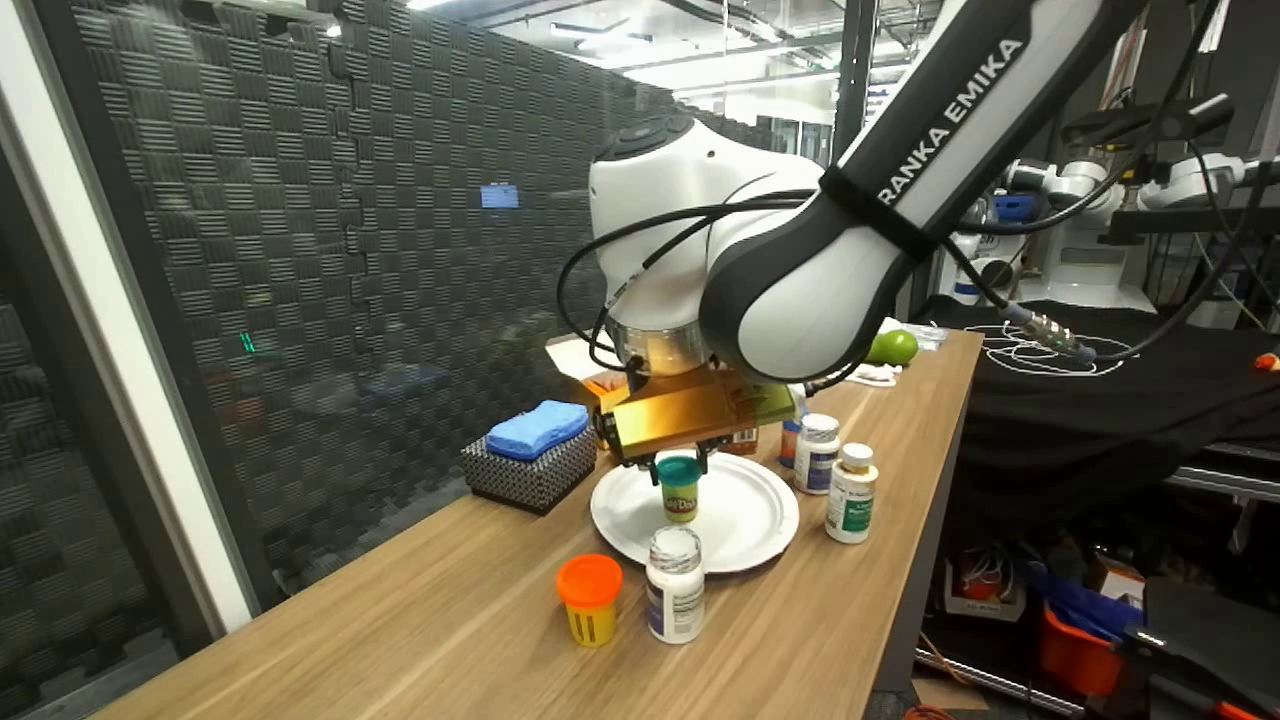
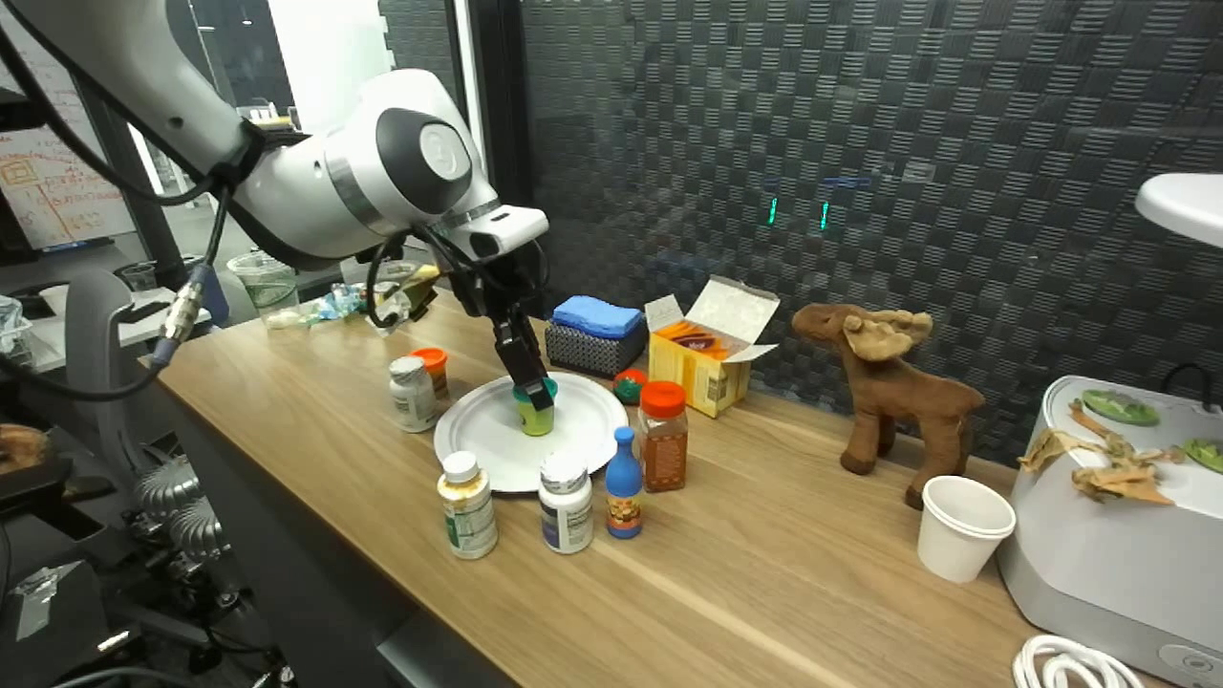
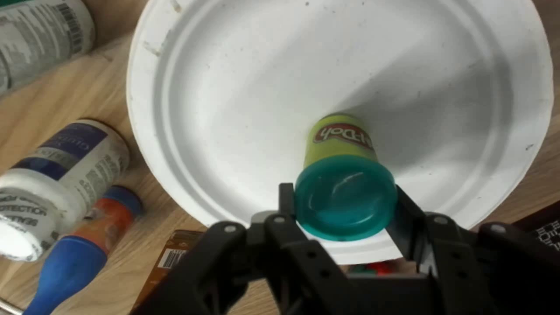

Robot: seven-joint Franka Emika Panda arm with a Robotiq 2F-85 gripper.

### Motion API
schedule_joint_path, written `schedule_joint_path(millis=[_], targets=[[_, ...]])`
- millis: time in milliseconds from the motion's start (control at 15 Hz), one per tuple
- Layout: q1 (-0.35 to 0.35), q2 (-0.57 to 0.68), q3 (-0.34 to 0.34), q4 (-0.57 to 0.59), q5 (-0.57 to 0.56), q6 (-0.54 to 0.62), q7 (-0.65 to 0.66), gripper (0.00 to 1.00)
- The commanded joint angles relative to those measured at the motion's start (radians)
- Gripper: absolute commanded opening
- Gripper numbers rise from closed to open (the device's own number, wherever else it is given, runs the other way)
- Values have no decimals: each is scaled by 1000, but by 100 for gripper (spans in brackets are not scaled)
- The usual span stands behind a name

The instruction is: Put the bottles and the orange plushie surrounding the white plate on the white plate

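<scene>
My gripper (image 3: 343,199) has its two fingers pressed against the sides of the teal lid of a yellow-green Play-Doh can (image 3: 339,138). This can is upright inside the white plate (image 3: 245,87); whether its base touches the plate I cannot tell. Around the rim, on the table, stand white pill bottles: one with a green label (image 2: 468,506), one with a blue label (image 2: 566,505), and another at the opposite side (image 1: 676,590). A small blue bottle (image 2: 624,483) and a red-lidded spice jar (image 2: 663,440) also stand by the plate. The orange plushie is hidden or out of view.
An orange-lidded Play-Doh can (image 1: 590,600) stands beside a pill bottle. Behind the plate are a red-green round thing (image 2: 629,386), a dark box with blue cloth (image 2: 597,334) and an open yellow carton (image 2: 702,368). A brown moose toy (image 2: 889,401) and paper cups (image 2: 963,530) stand farther off.
</scene>
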Motion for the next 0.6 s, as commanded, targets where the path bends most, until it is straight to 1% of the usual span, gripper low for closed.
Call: schedule_joint_path(millis=[0, 200, 333, 400, 467, 533], targets=[[-5, 28, -12, 56, -13, 25, 43, 28], [-4, 44, -22, 86, -14, 34, 57, 28], [-10, 48, -12, 87, 2, 40, 38, 28], [-16, 41, -2, 78, 15, 43, 19, 78], [-16, 28, 3, 64, 19, 44, 7, 78], [-16, 17, 9, 53, 25, 46, -4, 85]])
